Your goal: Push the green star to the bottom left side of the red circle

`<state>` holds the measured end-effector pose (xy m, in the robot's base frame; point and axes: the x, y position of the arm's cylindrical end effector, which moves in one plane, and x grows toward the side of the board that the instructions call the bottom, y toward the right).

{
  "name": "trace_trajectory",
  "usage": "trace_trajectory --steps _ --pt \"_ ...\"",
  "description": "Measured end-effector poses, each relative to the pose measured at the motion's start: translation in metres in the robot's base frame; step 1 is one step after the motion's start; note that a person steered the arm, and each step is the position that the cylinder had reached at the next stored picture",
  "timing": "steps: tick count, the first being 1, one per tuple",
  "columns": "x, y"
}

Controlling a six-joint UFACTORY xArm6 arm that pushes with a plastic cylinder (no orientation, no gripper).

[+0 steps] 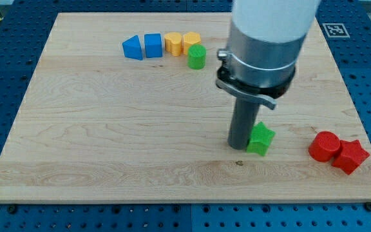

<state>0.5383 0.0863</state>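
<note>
The green star (261, 139) lies on the wooden board at the lower right of centre. My tip (238, 147) rests right against the star's left side. The red circle (324, 146) sits further to the view's right, near the board's lower right corner, with a gap between it and the star. A red star (351, 155) touches the red circle on its right.
Near the view's top stand a blue triangle (133, 48), a blue cube (153, 45), a yellow hexagon (172, 44), a yellow heart (191, 42) and a green cylinder (196, 57). The board's right edge (366, 122) is close to the red blocks.
</note>
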Motion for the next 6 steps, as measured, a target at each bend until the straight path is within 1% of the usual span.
trace_trajectory --steps 1,2,4,5,6 --pt "0.001 0.013" --pt "-0.012 0.026" --pt "-0.038 0.035" --pt "-0.038 0.053" --pt "-0.024 0.069"
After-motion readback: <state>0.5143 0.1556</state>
